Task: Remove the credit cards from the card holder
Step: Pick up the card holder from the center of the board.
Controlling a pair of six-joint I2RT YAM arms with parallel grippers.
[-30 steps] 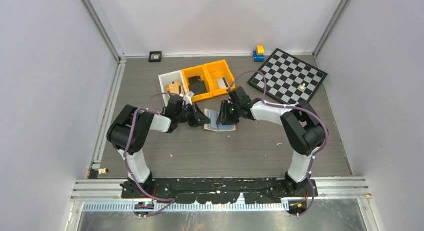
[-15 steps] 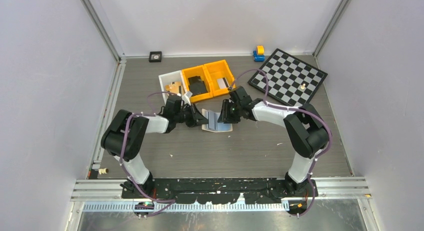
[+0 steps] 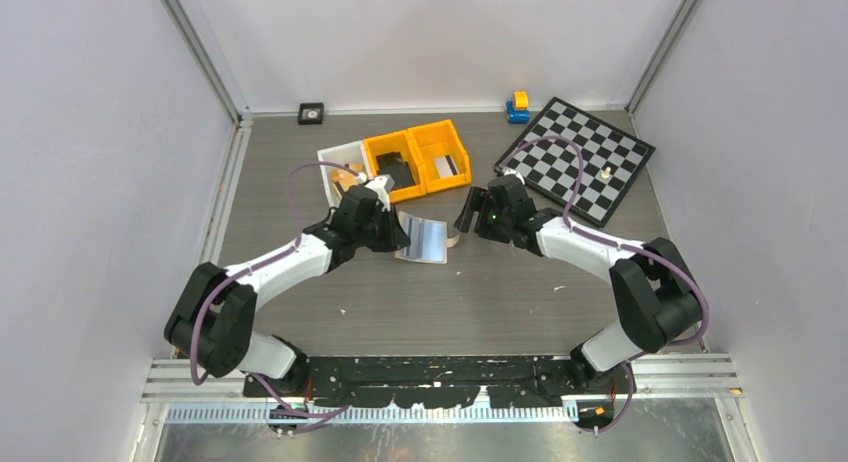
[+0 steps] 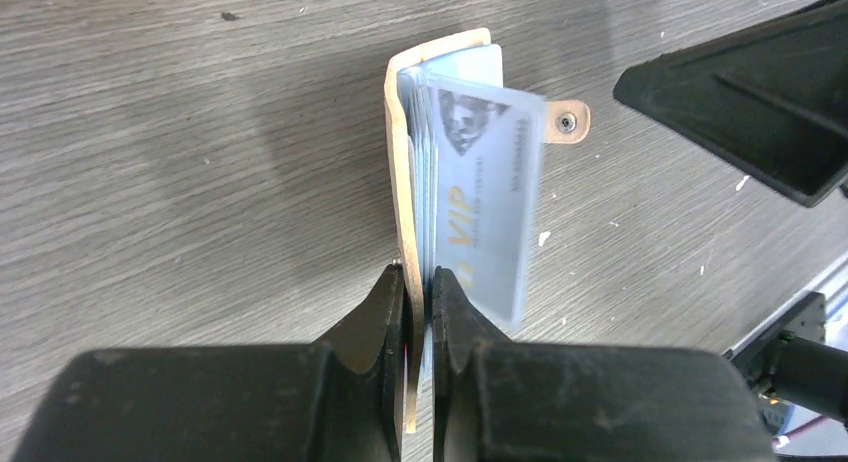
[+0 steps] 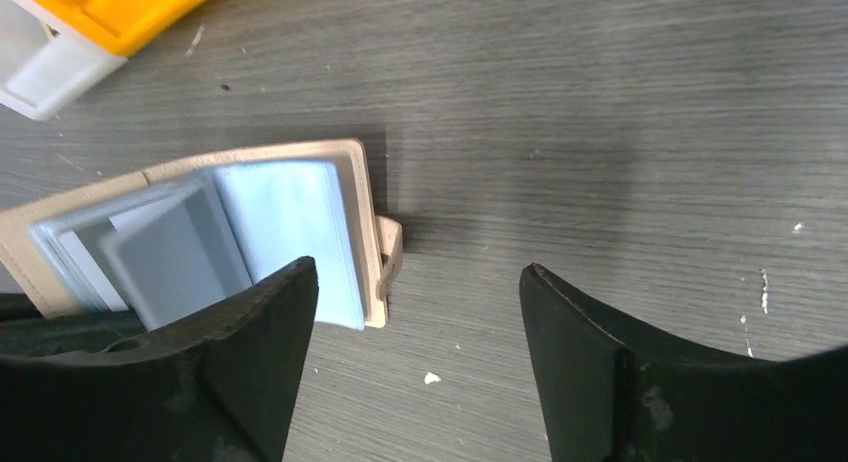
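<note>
Grey wood-grain table [image 3: 500,282], pale walls [image 3: 100,132]; central holder [image 3: 425,240] tight in left gripper [image 4: 418,292], right gripper [image 5: 418,282] agape at its 3 o'clock.

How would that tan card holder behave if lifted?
The card holder probably flops open: its clear sleeves fan loose. It looks thin, so likely light. Pinched at one edge by the left gripper, it may sag.

Blurred credit card [image 4: 487,207], print perhaps "VIP"

Chessboard [image 3: 577,160] far right, two orange bins [image 3: 415,162], white bin [image 3: 340,150] beside them, blue-yellow toy [image 3: 517,106]
</note>
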